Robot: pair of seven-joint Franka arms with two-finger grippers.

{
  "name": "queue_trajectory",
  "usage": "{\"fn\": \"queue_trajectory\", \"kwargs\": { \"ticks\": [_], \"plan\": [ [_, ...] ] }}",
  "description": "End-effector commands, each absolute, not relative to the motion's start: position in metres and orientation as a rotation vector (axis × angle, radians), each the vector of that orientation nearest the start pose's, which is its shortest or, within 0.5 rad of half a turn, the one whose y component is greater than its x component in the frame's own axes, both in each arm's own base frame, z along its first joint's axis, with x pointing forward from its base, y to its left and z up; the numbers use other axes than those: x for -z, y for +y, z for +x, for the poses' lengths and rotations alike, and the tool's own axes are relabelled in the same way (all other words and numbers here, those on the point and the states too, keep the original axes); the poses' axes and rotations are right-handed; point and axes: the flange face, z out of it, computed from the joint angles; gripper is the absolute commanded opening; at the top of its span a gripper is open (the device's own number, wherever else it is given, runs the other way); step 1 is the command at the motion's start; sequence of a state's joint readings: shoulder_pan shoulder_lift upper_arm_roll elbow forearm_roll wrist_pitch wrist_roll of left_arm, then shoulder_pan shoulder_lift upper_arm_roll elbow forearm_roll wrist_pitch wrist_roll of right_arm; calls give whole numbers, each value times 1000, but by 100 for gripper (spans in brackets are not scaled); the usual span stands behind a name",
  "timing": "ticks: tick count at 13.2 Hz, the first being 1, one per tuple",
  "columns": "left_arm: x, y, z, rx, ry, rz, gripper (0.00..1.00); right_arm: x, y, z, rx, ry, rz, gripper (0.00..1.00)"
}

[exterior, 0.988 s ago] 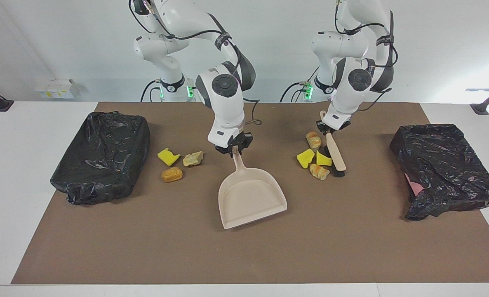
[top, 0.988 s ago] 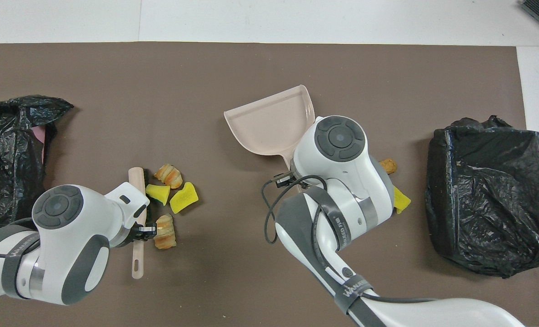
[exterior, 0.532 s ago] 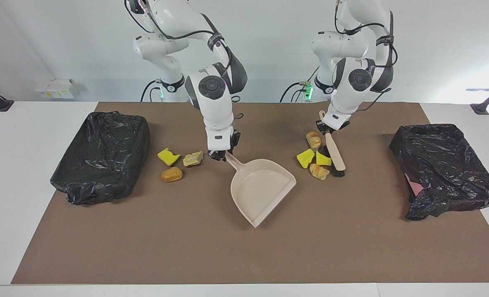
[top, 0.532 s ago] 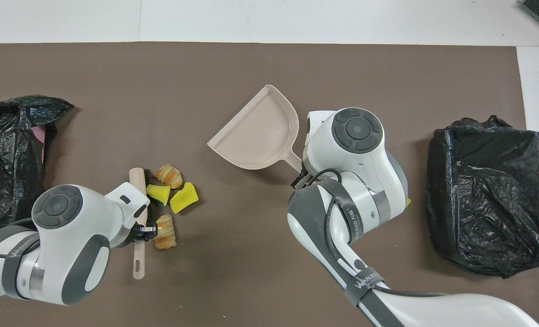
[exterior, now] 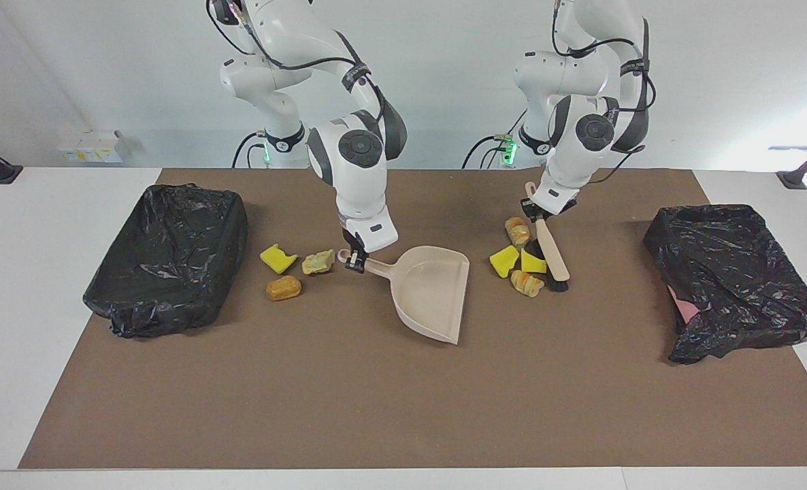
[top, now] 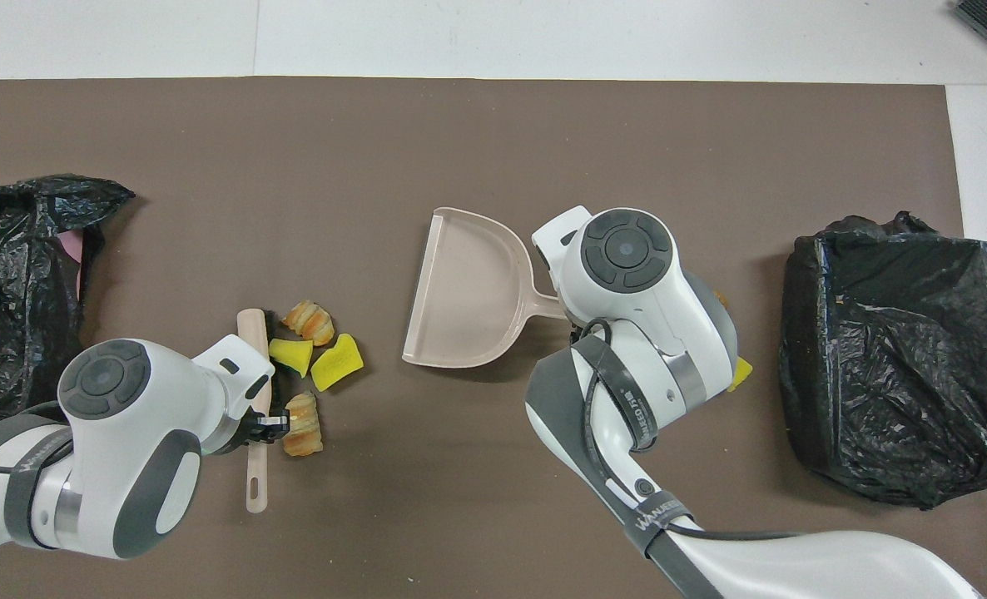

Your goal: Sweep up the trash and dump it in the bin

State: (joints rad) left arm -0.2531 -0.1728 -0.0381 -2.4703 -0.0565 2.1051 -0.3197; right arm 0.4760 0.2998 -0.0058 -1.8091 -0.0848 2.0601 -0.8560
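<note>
My right gripper (exterior: 354, 261) is shut on the handle of the beige dustpan (exterior: 432, 289), which is held above the mat mid-table with its mouth toward the left arm's end. My left gripper (exterior: 534, 212) is shut on the wooden handle of a small brush (exterior: 551, 253), whose dark bristles rest on the mat. Several trash pieces lie beside the brush, between it and the dustpan: two yellow foam chunks (exterior: 503, 260) and two bread-like pieces (exterior: 526, 282). Three more trash lumps (exterior: 283, 288) lie by the dustpan's handle, toward the right arm's end. In the overhead view, the dustpan (top: 460, 291) and brush-side trash (top: 337, 363) show.
A bin lined with a black bag (exterior: 165, 258) stands at the right arm's end of the brown mat. A second black-bagged bin (exterior: 737, 279) stands at the left arm's end. In the overhead view, the right arm's wrist (top: 627, 258) covers most of the three lumps.
My right gripper has swung the dustpan round, so its mouth has turned from facing away from the robots to facing the brush-side trash. The left arm and brush have barely moved.
</note>
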Motion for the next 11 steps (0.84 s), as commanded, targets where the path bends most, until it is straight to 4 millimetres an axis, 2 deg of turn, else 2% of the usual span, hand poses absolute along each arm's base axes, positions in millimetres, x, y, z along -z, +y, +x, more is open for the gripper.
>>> {"fn": "queue_trajectory", "kwargs": {
  "ticks": [1,3,7,11],
  "plan": [
    [-340,-132,406,-318,-111,-3115,0,-371,279,559,-127,-2175,-2398,0],
    [-339,-136,403,-323,-111,-3116,0,-367,278,560,-142,-2233,-2355,0],
    [-340,-148,399,-313,-251,-3098,0,-366,278,561,-152,-2405,-2214,0],
    [-339,-145,392,-344,-268,-3083,0,-363,279,562,-153,-2453,-2164,0]
  ]
}}
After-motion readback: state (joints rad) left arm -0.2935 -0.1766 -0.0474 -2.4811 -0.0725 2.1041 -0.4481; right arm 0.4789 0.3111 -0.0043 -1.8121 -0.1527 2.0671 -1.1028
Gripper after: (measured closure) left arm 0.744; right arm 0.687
